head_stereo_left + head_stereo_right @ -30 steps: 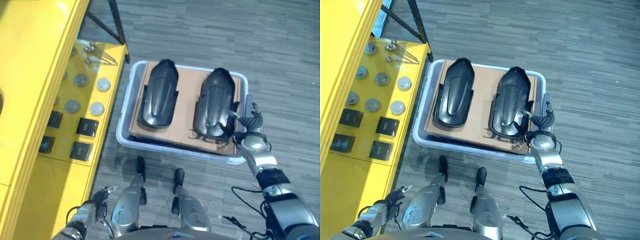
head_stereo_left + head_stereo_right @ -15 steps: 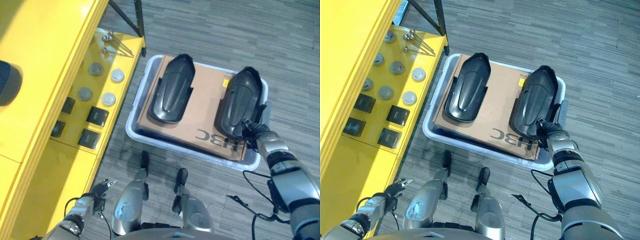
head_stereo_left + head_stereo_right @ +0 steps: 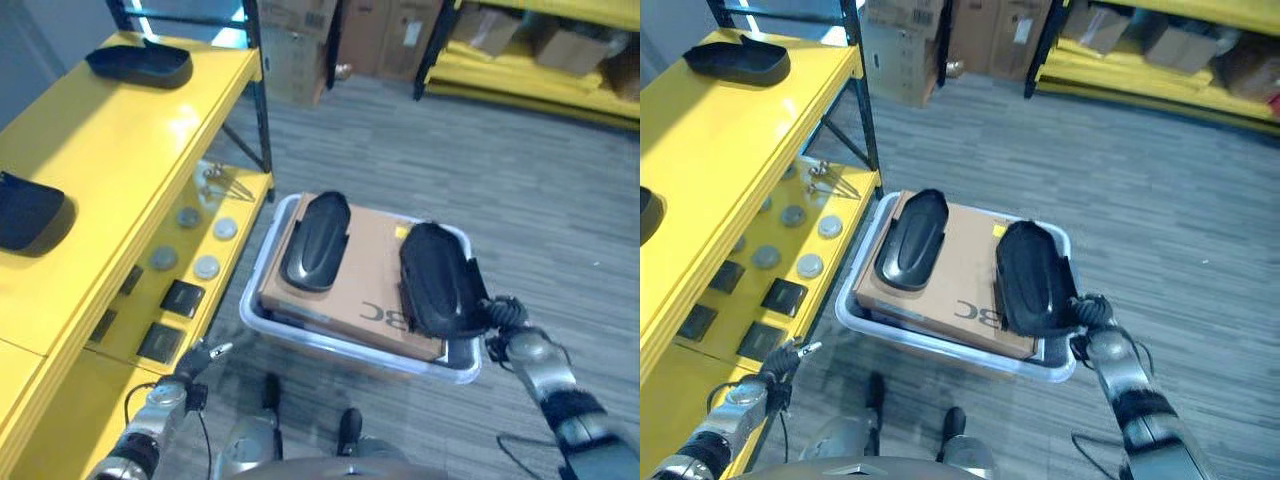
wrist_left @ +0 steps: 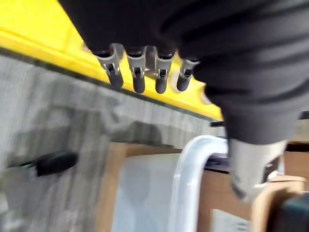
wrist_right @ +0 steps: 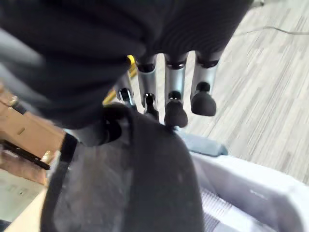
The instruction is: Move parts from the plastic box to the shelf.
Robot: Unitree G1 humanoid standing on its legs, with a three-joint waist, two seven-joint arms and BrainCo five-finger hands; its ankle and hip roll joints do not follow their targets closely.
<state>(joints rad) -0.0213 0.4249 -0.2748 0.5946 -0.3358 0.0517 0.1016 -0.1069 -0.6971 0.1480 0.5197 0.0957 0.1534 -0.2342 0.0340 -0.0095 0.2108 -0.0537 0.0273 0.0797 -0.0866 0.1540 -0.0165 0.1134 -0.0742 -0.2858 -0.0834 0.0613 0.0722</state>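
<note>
Since 0.5 s ago the head camera has tipped up, bringing more shelf and floor into sight, and the right-hand black part now sits raised and shifted toward the box's near right corner.

Left eye view: the plastic box point(image 3: 262, 318) rests on a cardboard box beside the yellow shelf point(image 3: 120, 130). Cardboard point(image 3: 370, 290) inside carries 2 black parts, 1 on the left point(image 3: 315, 240) and 1 on the right point(image 3: 435, 278). The right hand point(image 3: 500, 318) reaches in from the lower right, fingers curled on that part's near edge. The left hand point(image 3: 190, 362) hangs low beside the shelf.

Right eye view: 2 more dark parts point(image 3: 735, 58) lie on the top shelf.

Left wrist view: the fingers point(image 4: 137, 77) extend straight, holding nothing.

Right wrist view: fingertips point(image 5: 175, 115) and thumb pinch the black part.
</note>
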